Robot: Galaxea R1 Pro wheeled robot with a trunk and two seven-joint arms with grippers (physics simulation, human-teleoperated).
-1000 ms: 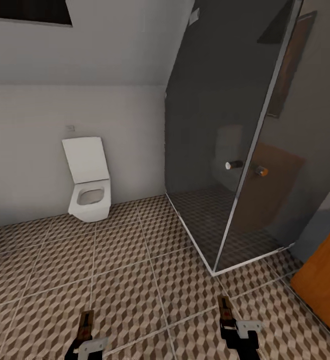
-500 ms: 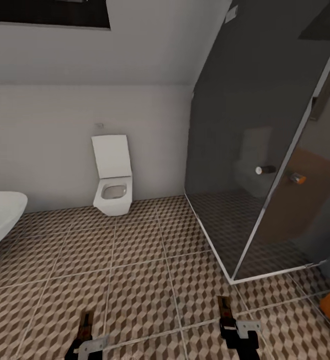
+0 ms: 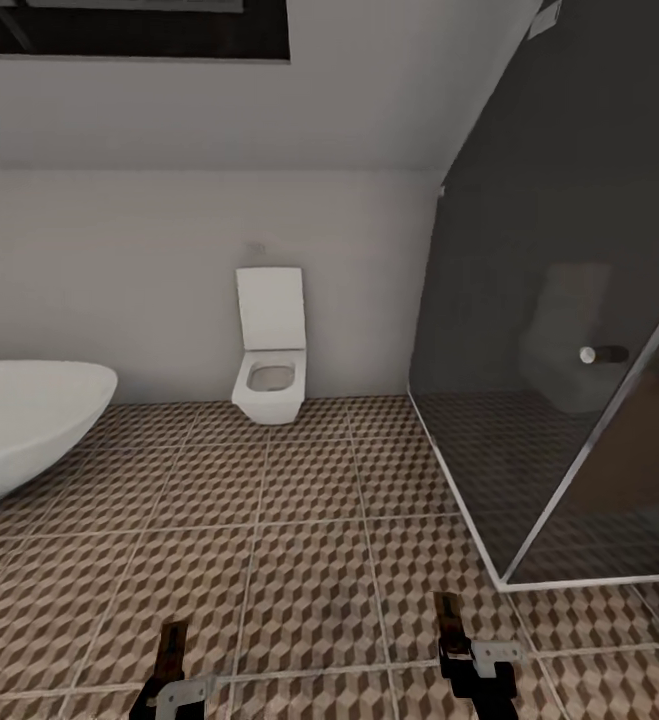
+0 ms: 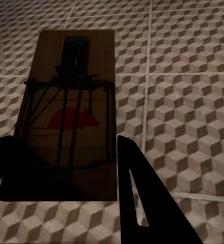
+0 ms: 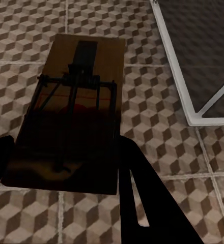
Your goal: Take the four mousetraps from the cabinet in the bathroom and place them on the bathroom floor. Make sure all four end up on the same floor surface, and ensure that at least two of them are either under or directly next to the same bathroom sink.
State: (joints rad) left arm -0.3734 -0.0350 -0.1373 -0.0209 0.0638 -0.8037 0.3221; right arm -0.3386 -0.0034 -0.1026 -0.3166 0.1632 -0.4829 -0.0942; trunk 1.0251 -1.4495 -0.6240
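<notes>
Bathroom floor point(image 3: 309, 560): cube-pattern tiles, pale grout, spans the whole lower head view. Grey wall behind, sloped ceiling, dark skylight point(image 3: 129, 28) up top.

Glass shower enclosure point(image 3: 559, 330) fills the right side, white frame strip at its base on the tiles, chrome handle on the door. White oval bathtub point(image 3: 24, 425) at the left edge, partly cut off. White toilet point(image 3: 269, 350) against the far wall between tub and shower, lid up.

2 grippers low in the head view, over the tiles, well apart. Left gripper point(image 3: 172, 672) clamped on 1 mousetrap point(image 4: 71, 112): tan board, dark wire parts, red mouse print, sticking forward between the dark fingers point(image 4: 147, 203), held above the floor. Right gripper point(image 3: 459, 650) likewise clenched on a second mousetrap point(image 5: 74, 109), board flat-ish, pointing ahead; corner of the shower frame point(image 5: 186, 96) on the tiles just beside it in the right wrist view.

Both traps are in the grippers, off the floor.
</notes>
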